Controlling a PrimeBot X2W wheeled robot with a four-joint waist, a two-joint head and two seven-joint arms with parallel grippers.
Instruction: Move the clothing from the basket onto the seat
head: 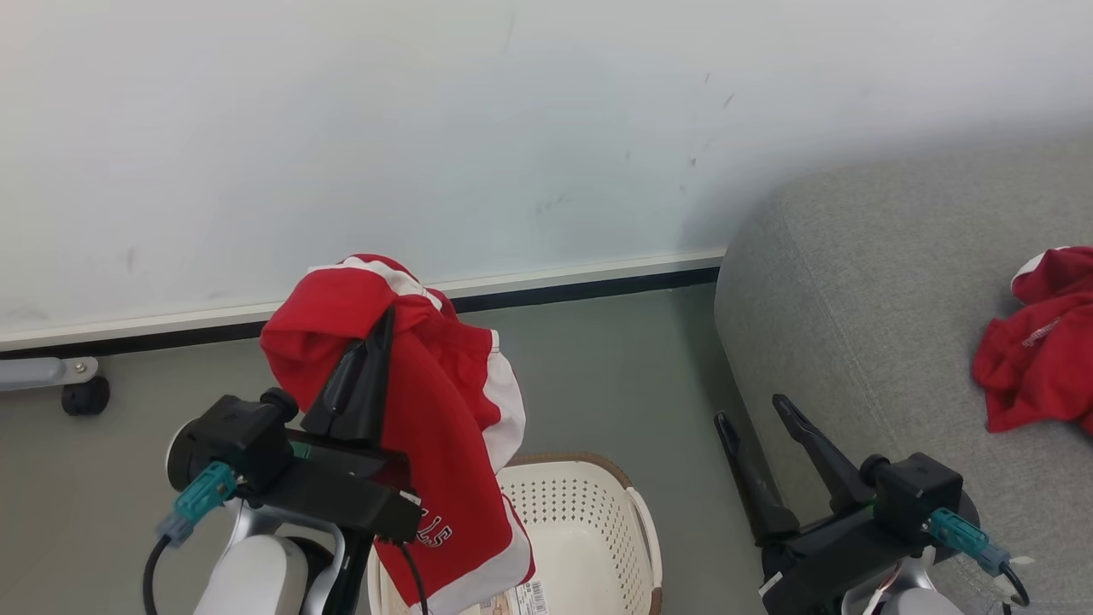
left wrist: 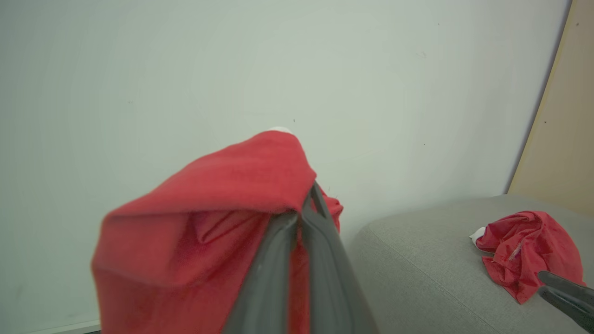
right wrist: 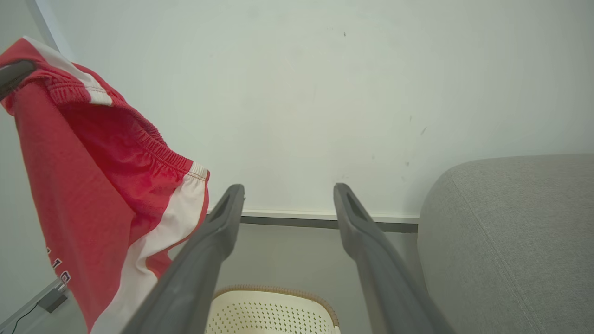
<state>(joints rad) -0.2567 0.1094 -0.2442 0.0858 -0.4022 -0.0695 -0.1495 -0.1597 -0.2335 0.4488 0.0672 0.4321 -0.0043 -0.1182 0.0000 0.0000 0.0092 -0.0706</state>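
Left gripper (head: 386, 325) clamped on red white-trimmed garment (head: 444, 427) above cream perforated basket (head: 639, 512); right gripper (head: 751, 410) wide, empty. Transfer: next, pass to right gripper, release.

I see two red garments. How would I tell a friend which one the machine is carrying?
Find the cream basket on the floor by the white wall. Above it the left gripper is shut on the hanging garment, red with white bands. The crumpled garment lies on the grey seat instead; this one dangles in the air.
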